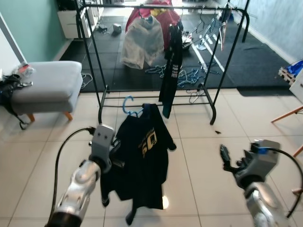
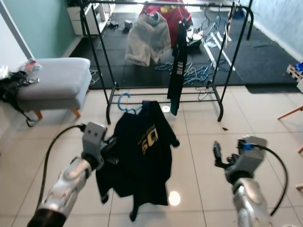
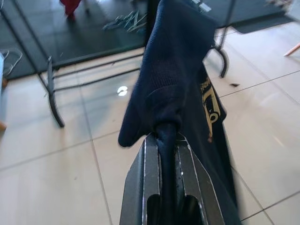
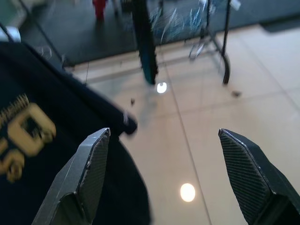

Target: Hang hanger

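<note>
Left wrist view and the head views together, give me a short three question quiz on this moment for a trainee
1. True or false: the left hand is shut on the dark T-shirt.
2. Which colour is the hanger at the T-shirt's collar? A) red B) blue C) white
3. Fill in: the right hand has its fingers ____ with nothing between them.

Key:
1. True. In the left wrist view the dark fabric is pinched between the fingers, and the shirt hangs above the tiled floor in front of the black clothes rack.
2. B, blue.
3. Open; the two fingers stand wide apart over the floor, beside the shirt.
</note>
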